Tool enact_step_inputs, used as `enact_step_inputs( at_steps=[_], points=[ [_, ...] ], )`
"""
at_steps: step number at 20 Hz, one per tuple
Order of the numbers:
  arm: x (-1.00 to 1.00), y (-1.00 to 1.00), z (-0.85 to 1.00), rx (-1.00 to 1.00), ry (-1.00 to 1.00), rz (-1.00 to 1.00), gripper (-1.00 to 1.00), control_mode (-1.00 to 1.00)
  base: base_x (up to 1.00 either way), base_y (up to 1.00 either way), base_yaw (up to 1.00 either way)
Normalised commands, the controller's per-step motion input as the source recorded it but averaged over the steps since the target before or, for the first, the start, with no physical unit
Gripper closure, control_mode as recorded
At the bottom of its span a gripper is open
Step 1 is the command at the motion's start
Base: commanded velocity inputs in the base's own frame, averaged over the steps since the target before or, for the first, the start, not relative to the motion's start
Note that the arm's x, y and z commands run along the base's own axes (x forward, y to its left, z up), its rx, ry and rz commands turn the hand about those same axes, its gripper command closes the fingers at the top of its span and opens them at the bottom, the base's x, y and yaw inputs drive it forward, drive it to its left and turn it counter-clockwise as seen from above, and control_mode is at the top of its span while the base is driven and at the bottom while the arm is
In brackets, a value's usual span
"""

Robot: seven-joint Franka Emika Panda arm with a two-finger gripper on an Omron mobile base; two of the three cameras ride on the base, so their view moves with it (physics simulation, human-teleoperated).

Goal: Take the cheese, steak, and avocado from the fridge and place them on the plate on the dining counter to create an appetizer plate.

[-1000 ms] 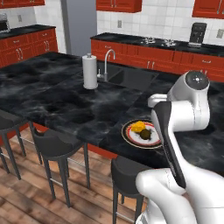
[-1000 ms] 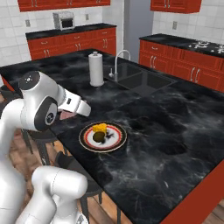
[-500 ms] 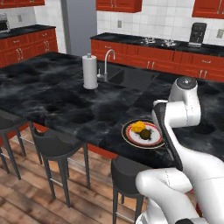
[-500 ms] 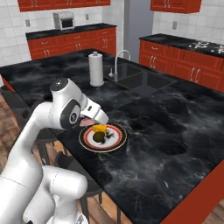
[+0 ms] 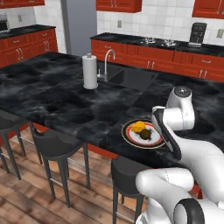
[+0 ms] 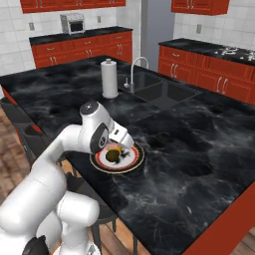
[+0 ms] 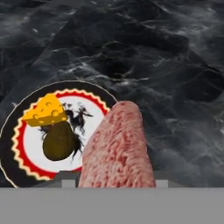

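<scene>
- Left base view: arm bends up from the lower right, its hand down low at the plate [image 5: 131, 141] on the near edge of the dining counter [image 5: 57, 100].
- Plate carries the cheese [image 5: 138, 127], a yellow chunk, with a dark avocado [image 5: 145, 134] touching it on the right.
- The gripper itself is hidden behind the arm's forearm here; cannot tell the jaws from this side.
- Paper towel roll [image 5: 89, 71] stands upright further back on the counter, just beside the faucet [image 5: 107, 61] and the sink [image 5: 131, 78].
- Dark stools [image 5: 54, 146] line the near side. Grey fridge [image 5: 81, 25] stands at the back wall, door closed.
- Right base view: arm rises from lower left, hand tilted down over the plate [image 6: 130, 164], covering its far part.
- Avocado [image 6: 113, 155] sits dark in the plate's middle, a bit of cheese [image 6: 118, 147] showing behind it.
- Paper towel roll [image 6: 109, 78] and faucet [image 6: 135, 69] behind; fridge [image 6: 155, 25] in the back corner.
- Hand view: steak [image 7: 117, 151], a pinkish-red marbled slab, sticks forward from between the fingers, gripper [image 7: 113, 183] clamped partway closed on it.
- Steak hangs over the plate's [image 7: 13, 144] right rim; whether it touches the plate I cannot tell.
- Cheese [image 7: 44, 111] lies at the upper left of the plate, avocado [image 7: 59, 141] touching it just below.
- Black marbled counter [image 7: 166, 61] all around.
</scene>
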Motion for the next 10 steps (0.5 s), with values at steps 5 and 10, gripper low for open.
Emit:
enact_step_inputs(
  at_steps=[5, 10],
  points=[
    [0.43, -0.06, -0.50, 0.00, 0.00, 0.15, 1.00, -1.00, 0.00, 0.00, 0.00],
    [0.48, 0.00, -0.44, 0.00, 0.00, 0.14, 1.00, -1.00, 0.00, 0.00, 0.00]
  ],
)
